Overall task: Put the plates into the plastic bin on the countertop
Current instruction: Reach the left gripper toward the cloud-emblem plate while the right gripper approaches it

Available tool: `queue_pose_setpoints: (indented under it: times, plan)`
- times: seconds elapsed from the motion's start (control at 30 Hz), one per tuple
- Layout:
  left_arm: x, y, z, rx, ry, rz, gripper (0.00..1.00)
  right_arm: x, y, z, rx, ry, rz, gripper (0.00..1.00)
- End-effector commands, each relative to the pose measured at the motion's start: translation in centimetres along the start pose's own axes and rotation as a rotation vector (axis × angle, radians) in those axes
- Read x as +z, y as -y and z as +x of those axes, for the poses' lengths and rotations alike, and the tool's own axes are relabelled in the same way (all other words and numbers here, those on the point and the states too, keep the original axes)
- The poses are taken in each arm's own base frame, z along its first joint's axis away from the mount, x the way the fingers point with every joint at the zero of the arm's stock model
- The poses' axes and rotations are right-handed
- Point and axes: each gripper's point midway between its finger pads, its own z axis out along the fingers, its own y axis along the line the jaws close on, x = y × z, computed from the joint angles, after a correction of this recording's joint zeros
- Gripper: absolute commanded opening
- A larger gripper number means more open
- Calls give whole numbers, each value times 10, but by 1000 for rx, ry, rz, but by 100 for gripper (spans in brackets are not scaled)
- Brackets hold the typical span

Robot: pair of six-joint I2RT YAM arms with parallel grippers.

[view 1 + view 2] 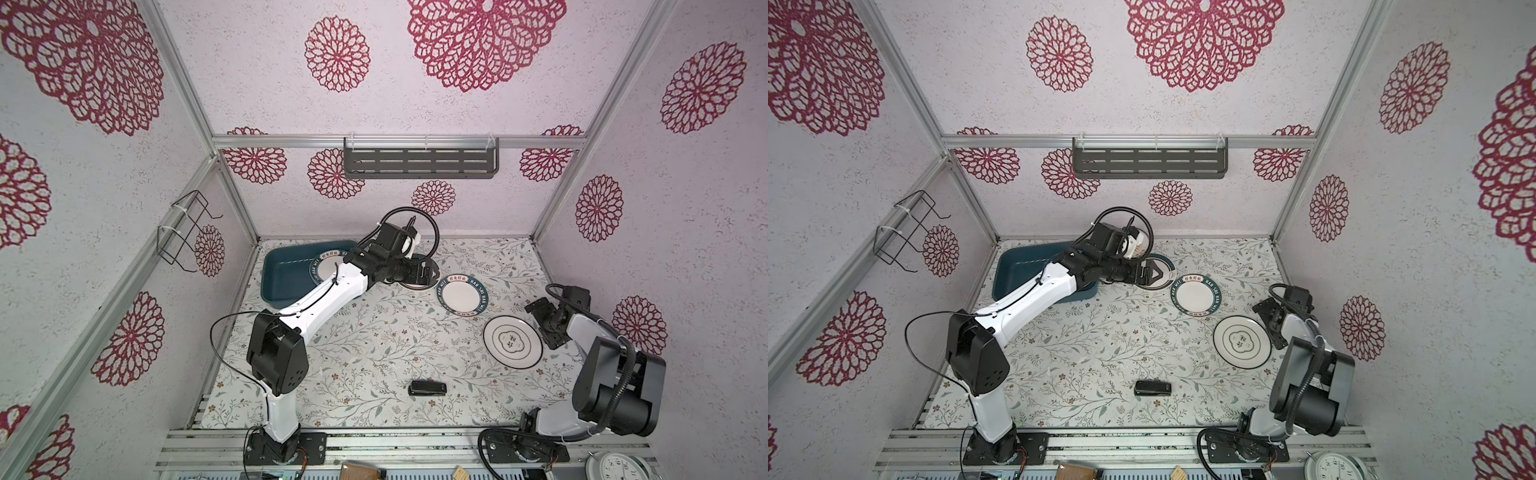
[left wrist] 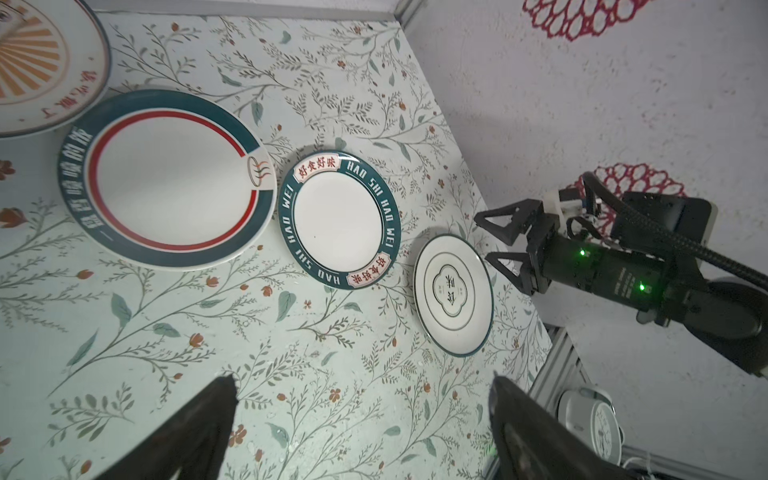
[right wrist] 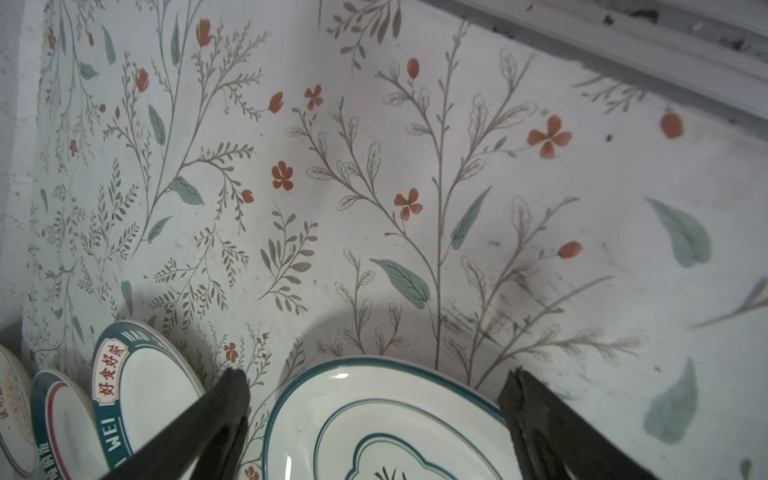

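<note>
In both top views the dark teal-blue rectangular plastic bin (image 1: 282, 278) was seen at ten o'clock on the white vine-printed countertop (image 1: 374, 365). One round white teal-rimmed plate (image 1: 326, 266) lay inside it, partly hidden by the left arm. The left gripper (image 2: 361, 381) was spread wide and empty over a larger teal-and-red-ringed plate (image 2: 166, 178) at twelve o'clock. A teal-lettered plate (image 1: 462, 294) lay at one o'clock. A thin-ringed white plate (image 1: 513, 341) lay at three o'clock, just beside the right gripper (image 2: 484, 237), which was likewise wide and empty.

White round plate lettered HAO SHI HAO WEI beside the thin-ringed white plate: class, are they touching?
Apart. Left wrist view shows patterned countertop between the lettered plate and the thin-ringed plate.
</note>
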Motion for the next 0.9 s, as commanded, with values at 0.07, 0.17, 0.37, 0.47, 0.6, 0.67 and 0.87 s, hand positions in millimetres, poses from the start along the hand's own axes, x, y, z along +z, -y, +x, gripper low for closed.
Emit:
queue_pose_setpoints:
  times: [0.07, 0.17, 0.37, 0.47, 0.6, 0.67, 0.87]
  plan:
    - [3, 3, 2, 68, -34, 23, 97, 1, -2, -20, -128, 40, -18, 99]
    - [7, 0, 8, 73, -71, 18, 97, 12, 9, -5, -156, -40, 16, 99]
    - [12, -5, 15, 56, -90, 14, 97, 19, 8, 16, -163, -101, -46, 99]
    - [11, -5, 11, 40, -79, 13, 97, 23, -2, 26, -169, -138, -120, 99]
    - [29, -15, 20, 7, -125, 33, 97, 22, -17, 41, -192, -181, -201, 98]
    - [34, -19, 23, -13, -143, 48, 97, 21, -21, 52, -207, -211, -200, 98]
    - [40, -30, 33, -62, -192, 82, 97, 19, -33, 97, -272, -284, -173, 97]
